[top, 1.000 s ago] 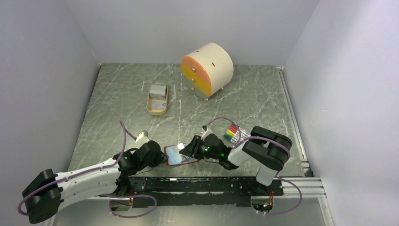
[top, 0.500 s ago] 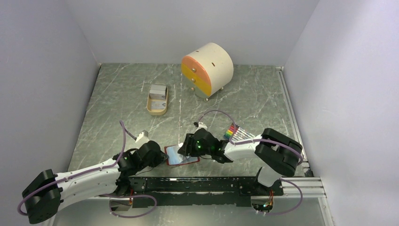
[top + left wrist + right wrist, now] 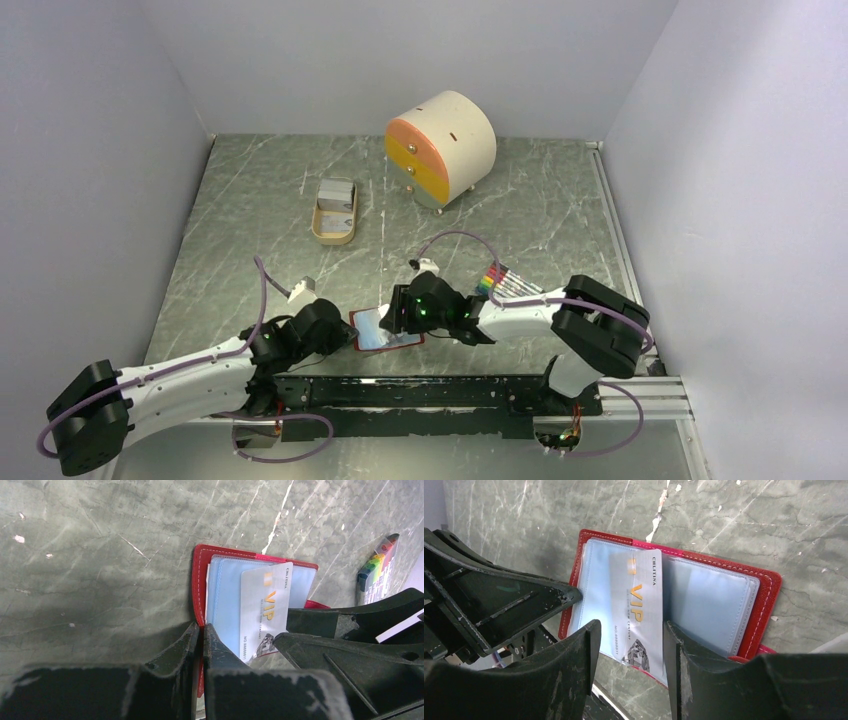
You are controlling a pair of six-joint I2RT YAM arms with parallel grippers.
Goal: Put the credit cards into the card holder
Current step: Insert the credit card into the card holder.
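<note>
Marble tabletop (image 3: 300, 200); left arm (image 3: 190, 375) lies low (outstretched), left fingers (image 3: 175, 650) pinching card holder (image 3: 200, 580); right fingers (image 3: 574, 660) spread, straddling credit card (image 3: 636, 610).

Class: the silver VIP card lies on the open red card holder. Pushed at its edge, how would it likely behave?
Probably stiff: the VIP card lies flat with straight edges, so it should slide whole. Likely slippery, since it rests on the card holder's shiny blue pockets. Being thin, it may be hard to pinch.

Both arms stretch low toward each other, the left gripper (image 3: 200, 636) pinched tight, the right gripper (image 3: 631, 630) with jaws parted.
</note>
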